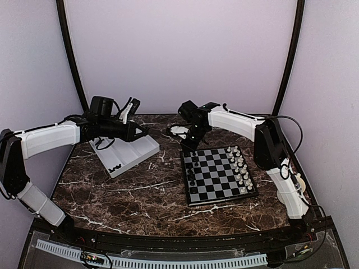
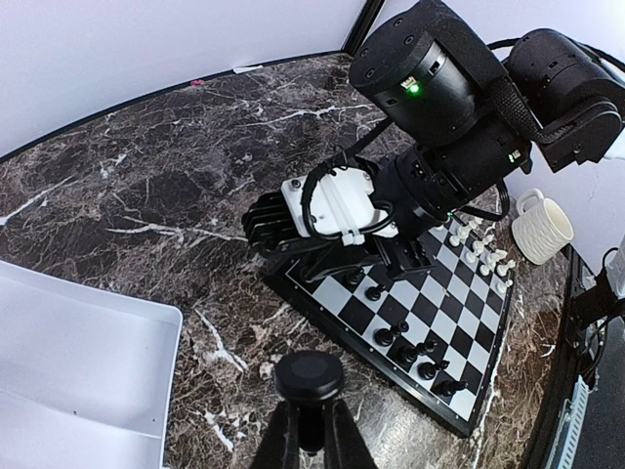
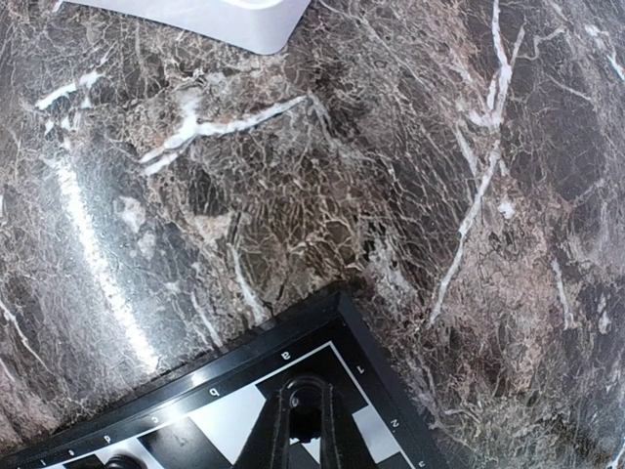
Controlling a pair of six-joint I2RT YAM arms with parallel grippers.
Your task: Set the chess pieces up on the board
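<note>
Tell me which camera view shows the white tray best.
The top external view: it shows the white tray nearly whole, with both compartments and a few black pieces inside. The left wrist view shows only one corner of it. The right wrist view shows only a white edge, probably its corner.

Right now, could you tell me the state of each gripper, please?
Left gripper: closed on a black chess piece.
Right gripper: closed, apparently on another black chess piece.
</note>
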